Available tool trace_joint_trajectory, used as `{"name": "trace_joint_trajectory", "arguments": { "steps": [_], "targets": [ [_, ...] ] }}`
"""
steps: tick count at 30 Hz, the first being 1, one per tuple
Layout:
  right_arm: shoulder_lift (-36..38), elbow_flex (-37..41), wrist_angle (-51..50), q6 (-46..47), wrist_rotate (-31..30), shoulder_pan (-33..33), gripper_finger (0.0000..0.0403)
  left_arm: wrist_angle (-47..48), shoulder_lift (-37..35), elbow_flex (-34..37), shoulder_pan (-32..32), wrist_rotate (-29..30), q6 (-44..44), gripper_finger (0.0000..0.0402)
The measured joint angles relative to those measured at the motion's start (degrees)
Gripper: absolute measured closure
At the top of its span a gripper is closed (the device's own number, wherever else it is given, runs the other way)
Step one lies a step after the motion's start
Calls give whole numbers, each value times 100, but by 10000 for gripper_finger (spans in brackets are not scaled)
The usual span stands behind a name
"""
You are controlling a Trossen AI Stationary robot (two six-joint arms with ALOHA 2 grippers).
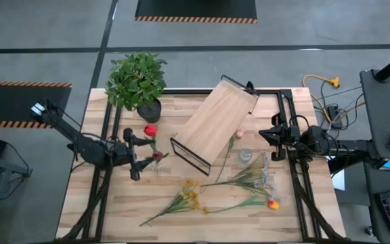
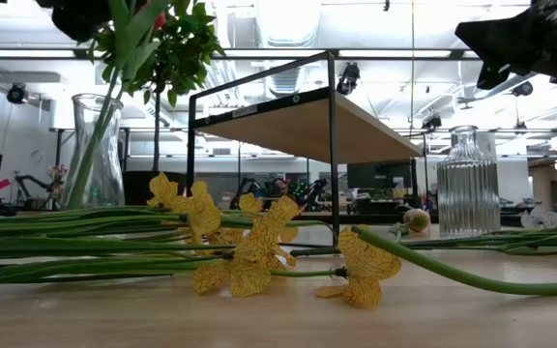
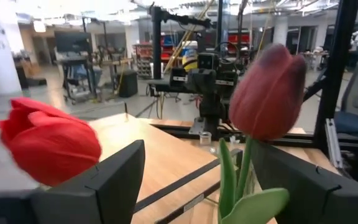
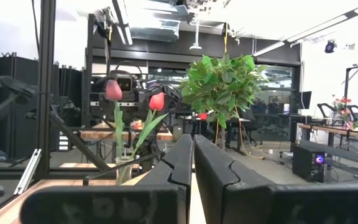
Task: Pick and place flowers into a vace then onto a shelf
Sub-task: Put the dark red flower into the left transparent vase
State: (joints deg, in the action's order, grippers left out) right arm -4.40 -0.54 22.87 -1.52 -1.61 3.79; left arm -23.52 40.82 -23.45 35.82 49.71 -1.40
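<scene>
A clear glass vase point(image 2: 95, 155) stands on the table and holds a red tulip point(image 1: 149, 130) and a dark maroon tulip point(image 1: 157, 156) by their stems. My left gripper point(image 1: 141, 154) is open above the vase. Its fingers stand on either side of the maroon tulip point(image 3: 269, 93), and the red tulip point(image 3: 48, 143) is outside one finger. My right gripper point(image 1: 264, 139) is shut, hovering near the table's right edge. The shelf point(image 1: 215, 122) stands at an angle mid-table. Yellow flowers point(image 1: 191, 193), a pink one point(image 1: 239, 135), white-bluish ones point(image 1: 263, 169) and an orange one point(image 1: 273, 203) lie on the tabletop.
A bushy green plant in a dark pot point(image 1: 137, 81) stands at the far left, just behind the vase. A ribbed glass bottle vase point(image 1: 246, 156) stands between the shelf and my right gripper. Long stems point(image 2: 66, 251) sprawl across the near half of the table.
</scene>
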Motion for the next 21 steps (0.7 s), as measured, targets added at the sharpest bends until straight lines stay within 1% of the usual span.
{"name": "trace_joint_trajectory", "arguments": {
  "steps": [6,8,11,17,21],
  "targets": [
    [0,0,-1,0,0,-1,394,1571,-160,-717,89,-22,709,125],
    [0,0,-1,0,0,-1,394,2265,-137,-1075,140,-32,905,125],
    [0,0,-2,0,0,0,394,3242,-62,-1661,213,-31,1487,125],
    [0,0,-2,0,0,-1,394,4798,375,-2565,252,-76,2656,125],
    [0,0,-2,0,0,-2,394,5338,764,-2726,252,-76,3008,125]
  ]
}}
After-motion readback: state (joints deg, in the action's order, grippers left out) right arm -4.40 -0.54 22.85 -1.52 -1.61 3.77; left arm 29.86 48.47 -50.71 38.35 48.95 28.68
